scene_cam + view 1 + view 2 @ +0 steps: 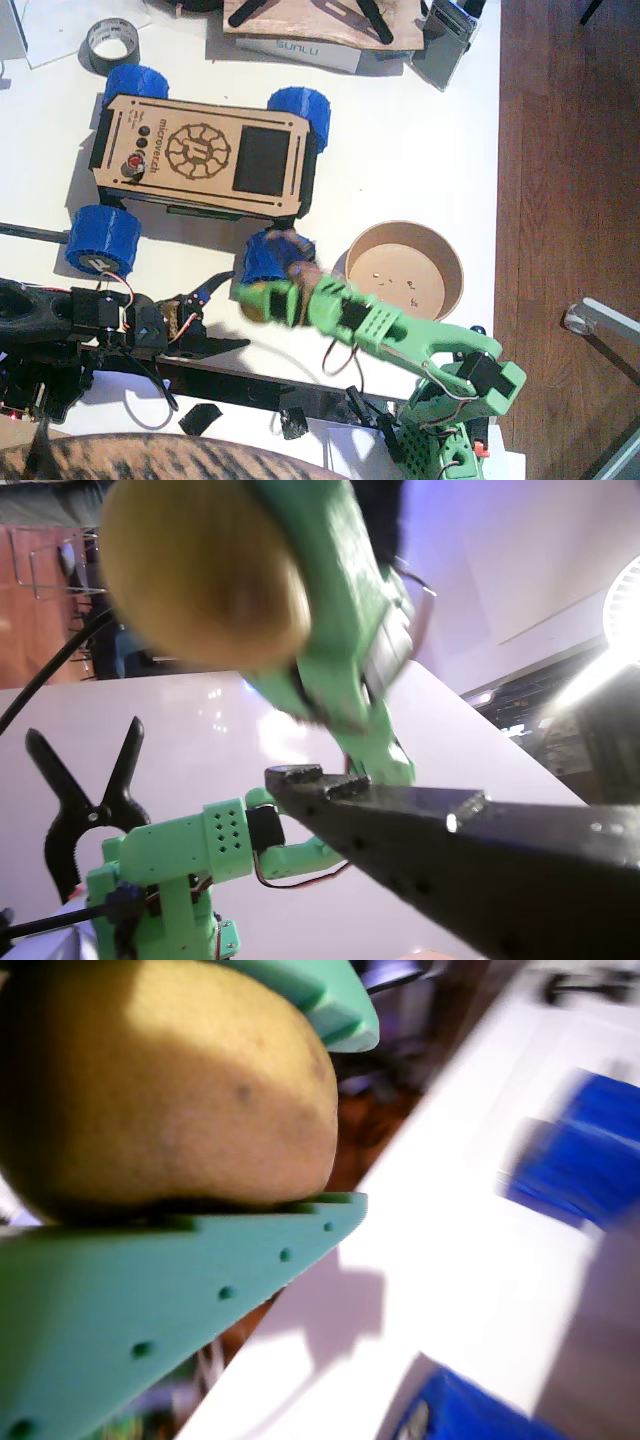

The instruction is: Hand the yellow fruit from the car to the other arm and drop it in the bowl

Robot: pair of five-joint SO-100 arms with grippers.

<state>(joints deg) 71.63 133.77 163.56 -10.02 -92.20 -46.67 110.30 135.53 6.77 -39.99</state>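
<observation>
Nearest the fixed camera, a striped brown surface (130, 458) is cut off by the bottom edge and cannot be identified. Just beyond it the black left arm (60, 330) lies low along the table edge, its left gripper (215, 310) with jaws spread apart and nothing between them; a wrist view shows only one dark jaw of it, so the gap is read from the fixed view. The green right arm (420, 350) reaches leftward from its base at the lower right, and its right gripper (265, 300) is clamped on the yellow fruit (258, 302), which is blurred there and partly covered by the green fingers. The wrist views give what the fixed view lacks: in one the yellow fruit (165, 1085) fills the upper left of the frame, pressed between two green jaws, with blue wheels smeared behind; in the other it hangs large and soft-focused above the dark jaw, with a black clamp (85, 800) standing on the table. Past the fruit sit a blue wheel (270, 255) of the car (200, 150) and, to the right, the bowl (405, 270) holding only crumbs. Farthest back, a grey tape roll (110, 42) and a box (300, 50) lie near the top edge.
</observation>
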